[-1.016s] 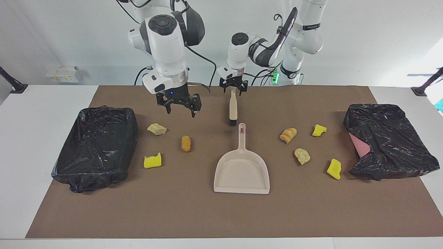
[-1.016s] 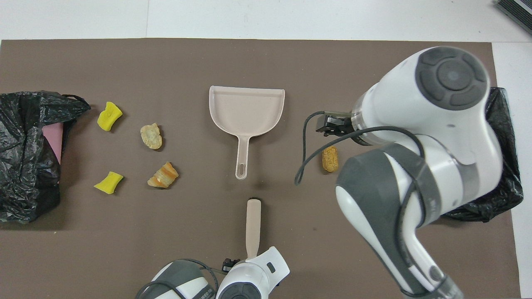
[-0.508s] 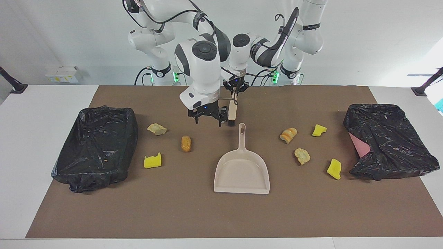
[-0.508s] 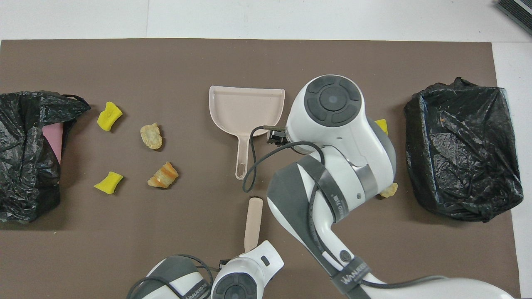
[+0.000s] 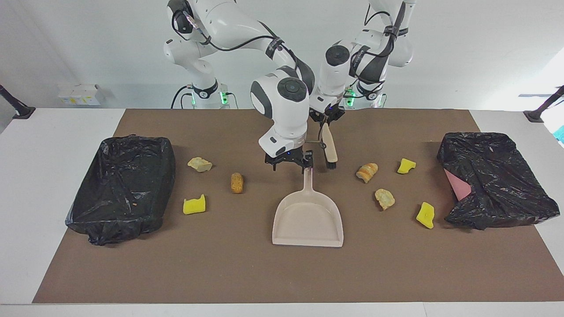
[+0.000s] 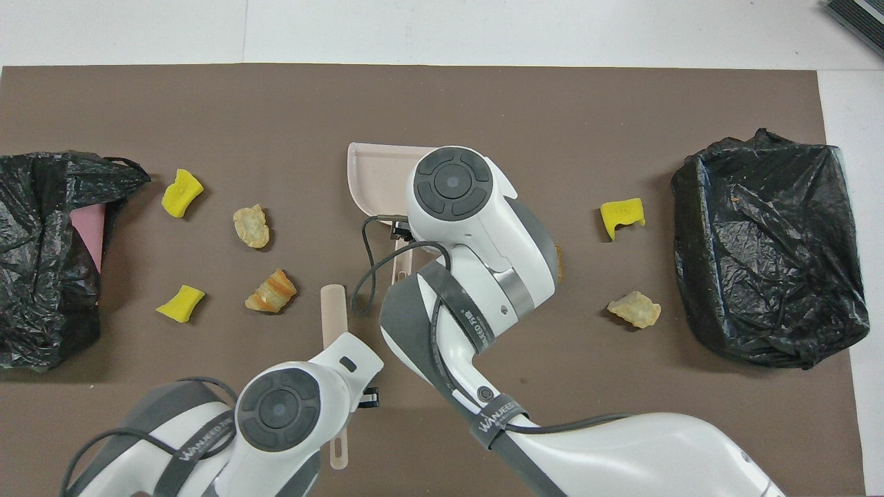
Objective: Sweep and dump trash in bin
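Observation:
The beige dustpan [image 5: 307,215] lies mid-table, its handle pointing toward the robots. My right gripper [image 5: 288,162] is open, low over the handle's end. My left gripper [image 5: 326,119] is shut on the beige brush [image 5: 329,147], which hangs tilted, its black bristles near the mat beside the handle. Trash toward the right arm's end: a tan lump [image 5: 199,164], an orange-brown nugget [image 5: 237,182] and a yellow sponge chunk [image 5: 194,205]. Toward the left arm's end: a striped bready lump [image 5: 367,171], a tan lump [image 5: 384,198] and two yellow chunks [image 5: 406,165] [image 5: 425,215].
An open bin lined with a black bag [image 5: 121,185] stands at the right arm's end of the brown mat. A second bin under a crumpled black bag [image 5: 493,176], with pink showing, stands at the left arm's end. In the overhead view the right arm covers most of the dustpan [image 6: 376,176].
My right gripper has swung from over the orange-brown nugget to the dustpan handle and come down. My left gripper has carried the brush toward the left arm's end and tilted it.

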Motion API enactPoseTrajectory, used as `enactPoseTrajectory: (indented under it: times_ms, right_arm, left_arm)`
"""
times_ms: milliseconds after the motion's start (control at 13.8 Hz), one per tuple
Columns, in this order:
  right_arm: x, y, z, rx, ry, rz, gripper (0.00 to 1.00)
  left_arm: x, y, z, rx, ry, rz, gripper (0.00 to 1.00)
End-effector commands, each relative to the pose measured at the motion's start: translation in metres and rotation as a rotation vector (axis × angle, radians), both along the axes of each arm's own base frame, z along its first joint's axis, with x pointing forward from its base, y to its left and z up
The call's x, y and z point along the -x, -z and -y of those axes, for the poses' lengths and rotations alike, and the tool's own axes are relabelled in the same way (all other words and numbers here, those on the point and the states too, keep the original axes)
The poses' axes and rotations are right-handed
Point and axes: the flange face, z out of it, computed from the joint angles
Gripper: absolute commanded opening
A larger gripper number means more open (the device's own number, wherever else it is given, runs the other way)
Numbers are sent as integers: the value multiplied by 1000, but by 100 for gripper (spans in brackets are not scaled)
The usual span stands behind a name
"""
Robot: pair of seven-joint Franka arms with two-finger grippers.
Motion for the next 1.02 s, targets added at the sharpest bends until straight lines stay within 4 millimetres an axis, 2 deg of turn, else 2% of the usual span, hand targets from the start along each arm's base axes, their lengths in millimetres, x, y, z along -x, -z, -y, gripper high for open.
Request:
enactPoseTrajectory:
  times_ms: [0, 73, 145, 290, 363, 581, 726, 944]
  right_arm:
    - [-11, 0, -6, -29, 27, 26, 100]
    - [-9, 4, -11, -37, 24, 31, 100]
    - [0, 5, -26, -50, 15, 29, 100]
    - [3, 1, -36, -95, 16, 51, 100]
    - [9, 9, -46, -103, 3, 56, 100]
    - [15, 21, -47, -92, -4, 47, 100]
    - [22, 32, -43, -71, -9, 26, 98]
    - [26, 46, -45, -46, -26, 16, 93]
  left_arm:
    - [-14, -18, -46, -55, -89, -10, 0]
    - [-16, -17, -61, -92, -126, -34, 0]
    - [-18, -16, -74, -128, -186, -50, 0]
    - [-26, -15, -102, -208, -291, -49, 0]
    - [-27, -13, -120, -241, -337, -73, 0]
    - [-21, -8, -166, -287, -485, -69, 0]
    - [-11, 3, -184, -284, -519, -61, 0]
    - [-16, 26, -197, -238, -504, -22, 0]
